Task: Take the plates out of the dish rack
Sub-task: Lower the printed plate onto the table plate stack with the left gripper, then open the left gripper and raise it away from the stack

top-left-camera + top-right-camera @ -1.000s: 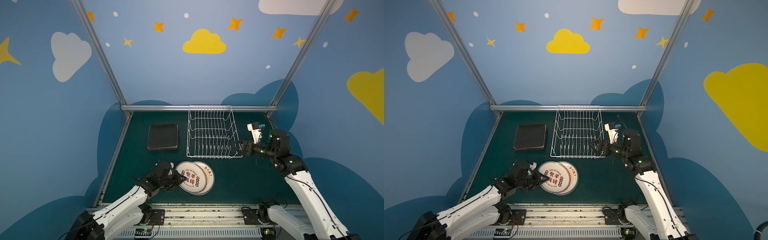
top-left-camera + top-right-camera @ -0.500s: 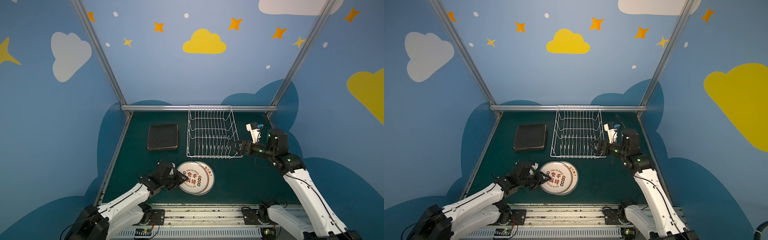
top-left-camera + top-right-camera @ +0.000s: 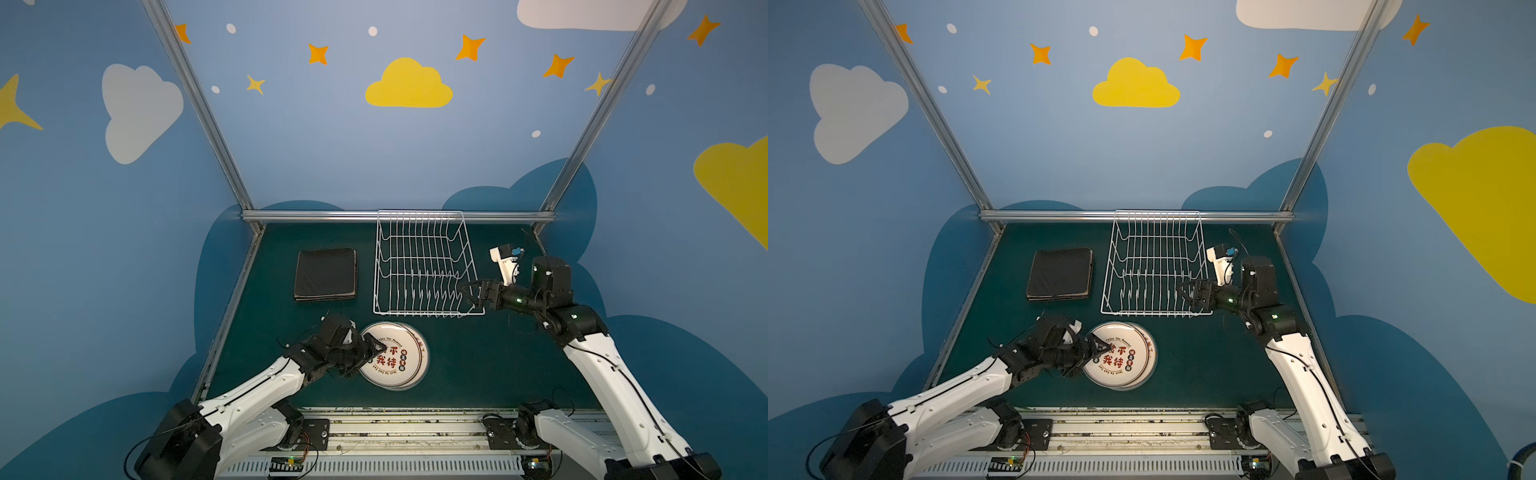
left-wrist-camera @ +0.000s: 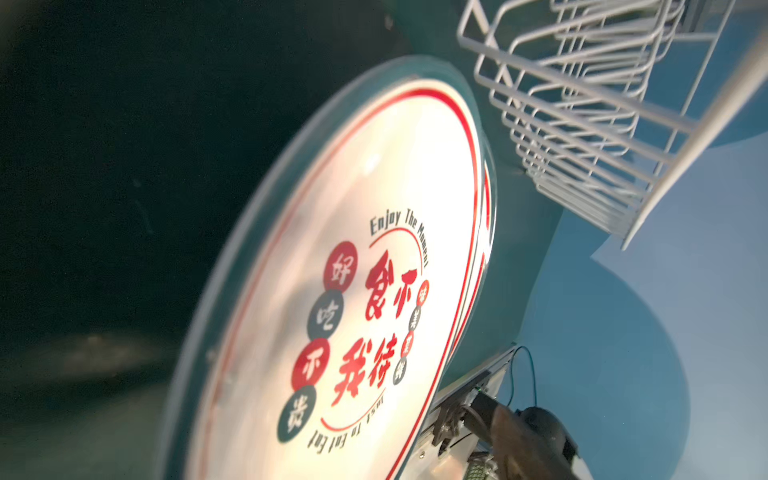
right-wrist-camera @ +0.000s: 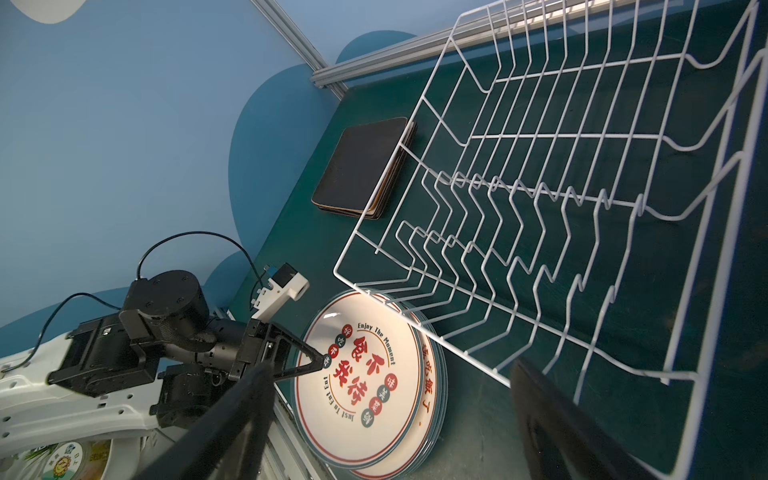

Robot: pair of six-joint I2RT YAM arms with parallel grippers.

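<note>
The dish rack (image 3: 424, 266) is empty — round plates (image 3: 395, 357) and square plates (image 3: 325, 274) lie stacked on the counter (image 3: 478, 365). Left claw (image 3: 376, 351), right claw (image 3: 469, 293): released. Plates seem stiff, glossy, breakable — we would pinch rims.

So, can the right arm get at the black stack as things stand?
Probably not directly: the rack stands between the right gripper and the black stack, so it would have to go over or around it.
</note>
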